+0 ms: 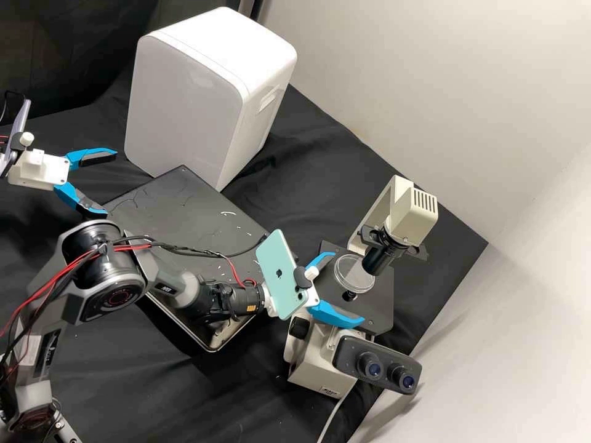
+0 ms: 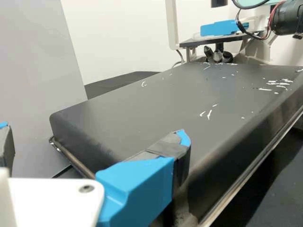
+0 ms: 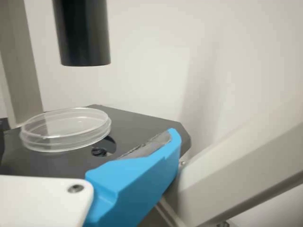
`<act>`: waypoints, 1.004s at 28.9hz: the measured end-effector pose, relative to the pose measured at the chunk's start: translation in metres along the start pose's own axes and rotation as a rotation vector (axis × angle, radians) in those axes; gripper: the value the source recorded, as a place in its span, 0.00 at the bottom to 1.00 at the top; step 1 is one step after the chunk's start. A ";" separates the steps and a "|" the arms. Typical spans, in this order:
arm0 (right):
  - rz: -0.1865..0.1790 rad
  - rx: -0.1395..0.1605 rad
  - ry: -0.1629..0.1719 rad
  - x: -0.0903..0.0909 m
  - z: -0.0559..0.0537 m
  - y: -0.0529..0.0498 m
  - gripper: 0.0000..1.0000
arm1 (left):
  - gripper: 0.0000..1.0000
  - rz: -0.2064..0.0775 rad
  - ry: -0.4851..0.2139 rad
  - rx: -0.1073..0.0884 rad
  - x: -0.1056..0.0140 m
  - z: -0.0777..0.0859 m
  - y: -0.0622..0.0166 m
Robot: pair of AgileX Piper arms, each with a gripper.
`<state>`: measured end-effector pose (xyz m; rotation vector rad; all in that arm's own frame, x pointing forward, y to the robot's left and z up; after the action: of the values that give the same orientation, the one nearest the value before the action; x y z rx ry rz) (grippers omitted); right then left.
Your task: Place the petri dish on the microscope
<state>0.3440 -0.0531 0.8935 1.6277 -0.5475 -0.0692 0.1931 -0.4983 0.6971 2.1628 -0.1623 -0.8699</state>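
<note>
1. Your right gripper (image 1: 347,287) is spread wide and grips nothing. Its blue fingers (image 3: 137,179) lie low over the stage (image 1: 386,303) of the microscope (image 1: 326,363).
2. The dish (image 1: 354,272) sits flat on the middle of that stage, just ahead of the fingertips. It is clear of the finger you see in the right wrist view (whether the other finger touches it, you cannot tell).
3. A black tube (image 1: 377,258) hangs directly above the dish, with a gap between them.
4. A phone (image 1: 280,274) is mounted at that arm's wrist, just behind the gripper.
5. The microscope stands at the near right edge of the bench (image 1: 320,154), with its eyepieces (image 1: 385,369) toward that edge.
6. Your left gripper (image 1: 109,181) is also wide open and empty. It hovers at the left corner of the tray (image 1: 178,215), with one finger just over that corner.
7. The tray lies mid-bench, and its dark surface is flecked with white specks. Its right corner is near the microscope.
8. A white box (image 1: 209,86) stands toward the bench's far edge, just beside the tray's far corner.
</note>
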 end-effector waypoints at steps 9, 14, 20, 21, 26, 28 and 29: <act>0.004 0.003 0.017 -0.003 -0.006 0.002 1.00 | 1.00 0.000 0.000 0.000 0.000 0.000 0.0000; 0.009 0.005 0.023 -0.004 -0.008 0.004 1.00 | 1.00 0.000 0.000 0.000 0.000 0.000 0.0000; 0.004 0.005 0.031 -0.005 -0.011 0.002 1.00 | 1.00 0.000 0.000 0.000 0.000 0.000 0.0000; 0.002 0.005 0.032 -0.005 -0.011 0.001 1.00 | 1.00 0.000 0.000 0.000 0.000 0.000 0.0000; 0.001 0.004 0.034 -0.005 -0.011 0.001 1.00 | 1.00 0.000 0.000 0.000 0.000 0.000 0.0000; 0.001 0.006 0.035 -0.005 -0.012 0.001 1.00 | 1.00 0.000 0.000 0.000 0.000 0.000 0.0000; 0.002 0.007 0.038 -0.004 -0.013 0.001 1.00 | 1.00 0.000 0.000 0.000 0.000 0.000 0.0000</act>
<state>0.3445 -0.0393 0.8949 1.6321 -0.5207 -0.0354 0.1931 -0.4983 0.6971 2.1628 -0.1623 -0.8699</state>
